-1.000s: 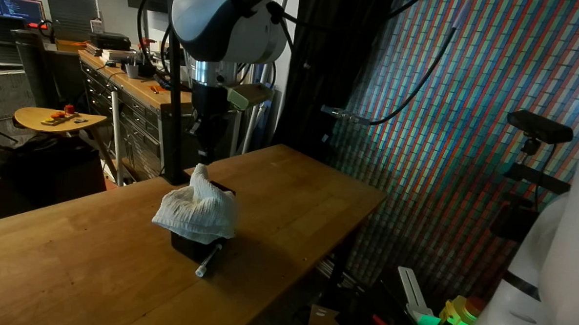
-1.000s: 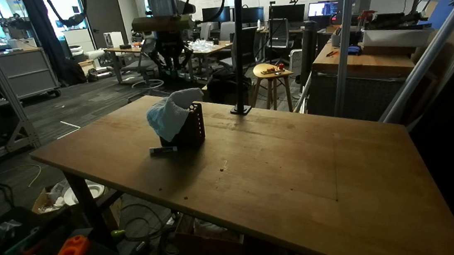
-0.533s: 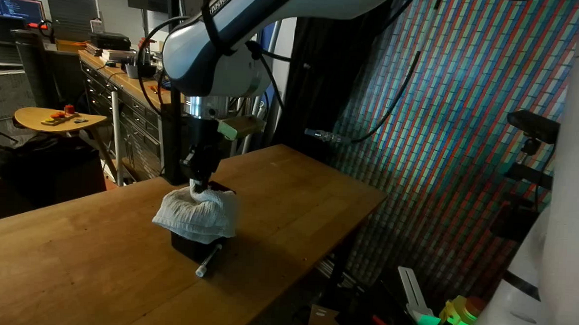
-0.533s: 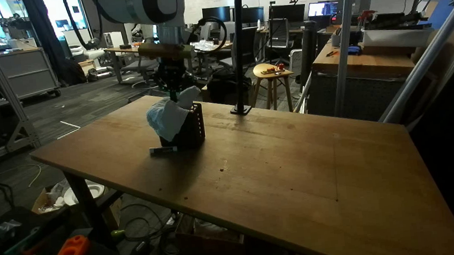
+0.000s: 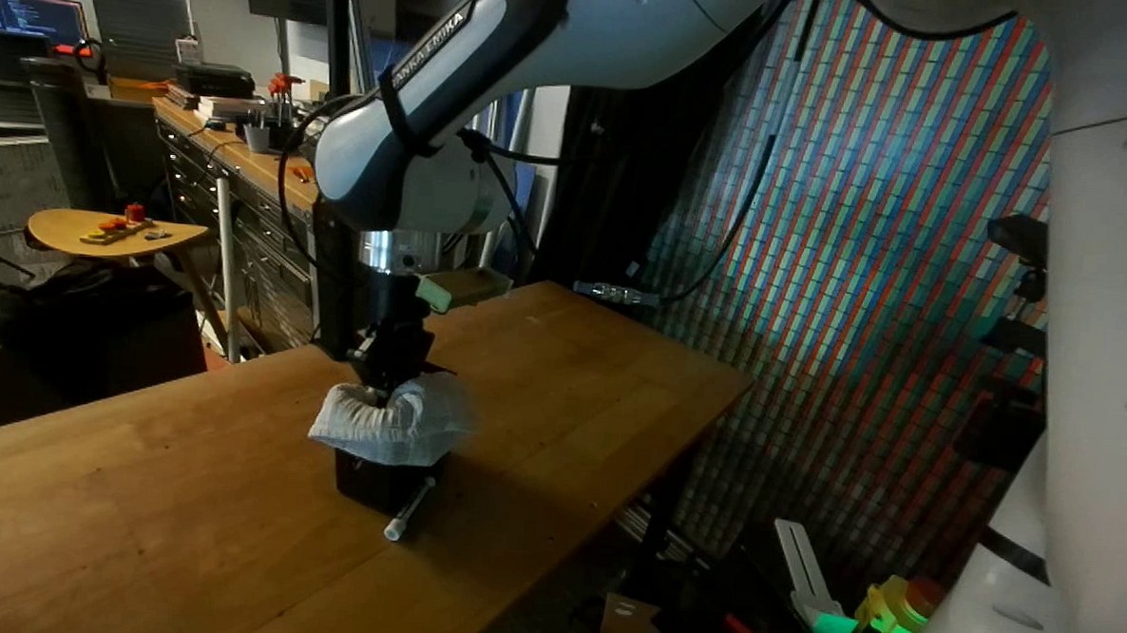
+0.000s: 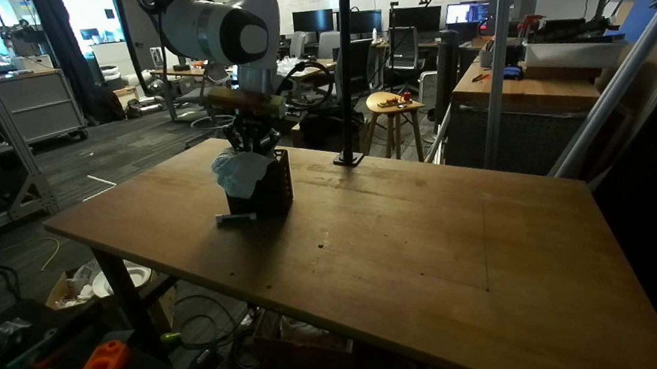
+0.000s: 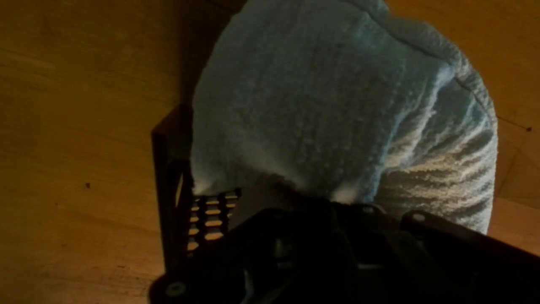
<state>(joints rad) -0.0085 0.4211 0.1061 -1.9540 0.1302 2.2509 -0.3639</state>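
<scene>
- Atop the bin [image 6: 269, 199], draped over its mouth with no clear long axis: cloth [image 6: 241, 172], directly beneath the gripper [image 5: 385, 391] and around its hidden tips.
- Above the bin, pointing nearly straight down from a bent arm [image 6: 199, 31], with fingers together.
- Beside the bin's base, lying flat: marker [image 6: 236, 218].

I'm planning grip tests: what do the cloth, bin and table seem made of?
Cloth: some textile, perhaps cotton, matte, with a nubby, creased surface.
Bin: probably dull black plastic, judging by its perforated wall; painted metal is possible.
Table: wood or veneer, low sheen, visible grain.
</scene>
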